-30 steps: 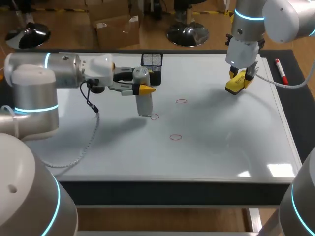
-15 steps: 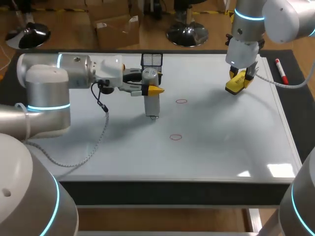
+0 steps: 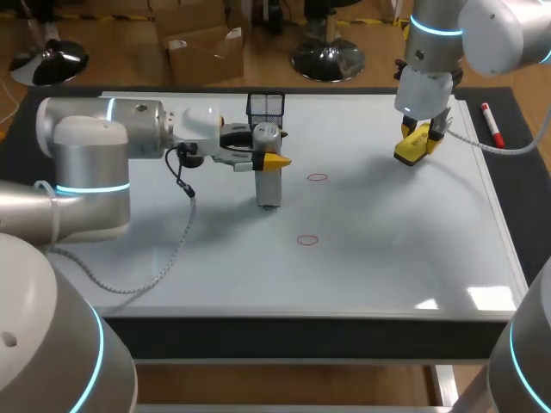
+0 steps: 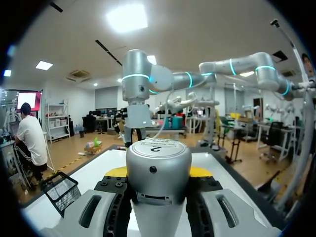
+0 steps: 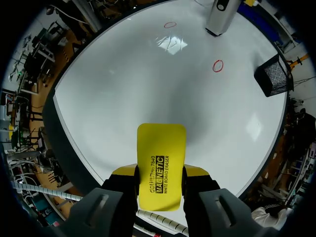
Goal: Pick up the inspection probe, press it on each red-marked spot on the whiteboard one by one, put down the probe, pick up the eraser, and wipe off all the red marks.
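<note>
My left gripper is shut on the silver inspection probe, which stands upright with its tip on the whiteboard. Two red circles show to the right of the probe. In the left wrist view the probe fills the gap between the fingers. My right gripper hangs over the board's far right, shut on the yellow eraser. The right wrist view shows the eraser between the fingers, with the probe and two red circles far ahead.
A black mesh basket stands at the board's far edge, just behind the probe. A red marker lies on the dark strip to the right of the board.
My left arm has carried the probe to the right and set it upright over the leftmost red circle, which is now hidden under its tip. The right arm has not moved.
</note>
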### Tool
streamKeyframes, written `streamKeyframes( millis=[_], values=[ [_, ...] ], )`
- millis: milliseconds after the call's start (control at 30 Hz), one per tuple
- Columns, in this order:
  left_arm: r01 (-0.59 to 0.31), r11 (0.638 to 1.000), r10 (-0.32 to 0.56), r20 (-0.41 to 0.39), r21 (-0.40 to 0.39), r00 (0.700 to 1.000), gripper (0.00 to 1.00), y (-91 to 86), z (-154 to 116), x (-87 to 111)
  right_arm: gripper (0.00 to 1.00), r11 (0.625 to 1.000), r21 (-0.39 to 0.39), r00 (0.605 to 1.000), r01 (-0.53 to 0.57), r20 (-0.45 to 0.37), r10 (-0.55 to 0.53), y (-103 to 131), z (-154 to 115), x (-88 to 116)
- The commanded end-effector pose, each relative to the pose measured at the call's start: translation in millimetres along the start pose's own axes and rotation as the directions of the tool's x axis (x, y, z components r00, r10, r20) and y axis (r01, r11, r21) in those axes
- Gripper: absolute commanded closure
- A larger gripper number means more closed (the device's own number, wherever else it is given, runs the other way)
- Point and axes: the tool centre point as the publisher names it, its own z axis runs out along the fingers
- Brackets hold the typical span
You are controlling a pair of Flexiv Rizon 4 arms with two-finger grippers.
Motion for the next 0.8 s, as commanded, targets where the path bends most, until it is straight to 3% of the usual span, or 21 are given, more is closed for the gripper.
streamKeyframes(
  millis=[33,800],
  values=[
    [0.008,1.0,-0.008,0.004,-0.003,1.0,1.0,0.8,1.1,0.2,1.0,1.0,0.003,1.0,0.001,-0.002,-0.001,-0.5,-1.0,0.6],
    [0.036,0.999,-0.036,0.006,-0.029,0.999,1.0,7.2,2.6,-3.3,1.0,1.0,0.003,1.0,0.001,-0.002,-0.001,-0.5,-1.0,0.6]
  ],
)
